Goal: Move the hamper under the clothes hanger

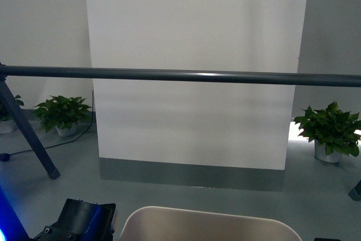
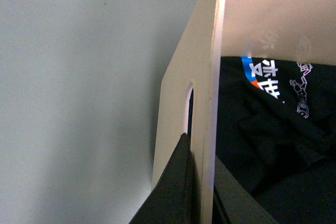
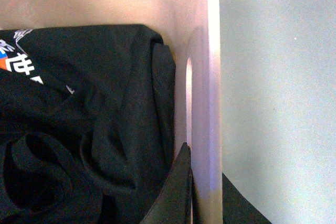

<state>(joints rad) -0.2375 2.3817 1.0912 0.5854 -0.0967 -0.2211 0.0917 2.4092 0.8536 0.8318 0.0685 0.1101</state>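
The beige hamper (image 1: 208, 225) shows its far rim at the bottom of the front view, just short of the clothes hanger. The hanger's dark grey horizontal bar (image 1: 186, 75) crosses the whole view, with a slanted leg (image 1: 28, 134) at the left. My left gripper (image 2: 202, 192) is shut on the hamper's side wall (image 2: 202, 77) below its slot handle (image 2: 188, 108). My right gripper (image 3: 202, 192) is shut on the opposite wall (image 3: 207, 77) below that slot (image 3: 189, 98). A black T-shirt (image 2: 273, 129) with white print lies inside the hamper; it also shows in the right wrist view (image 3: 89, 129).
A white backdrop panel (image 1: 197, 55) stands behind the bar. Potted plants sit on the grey floor at the left (image 1: 62, 114) and right (image 1: 330, 131). A cable (image 1: 34, 149) runs along the floor at the left. Part of my left arm (image 1: 79, 221) shows at the bottom left.
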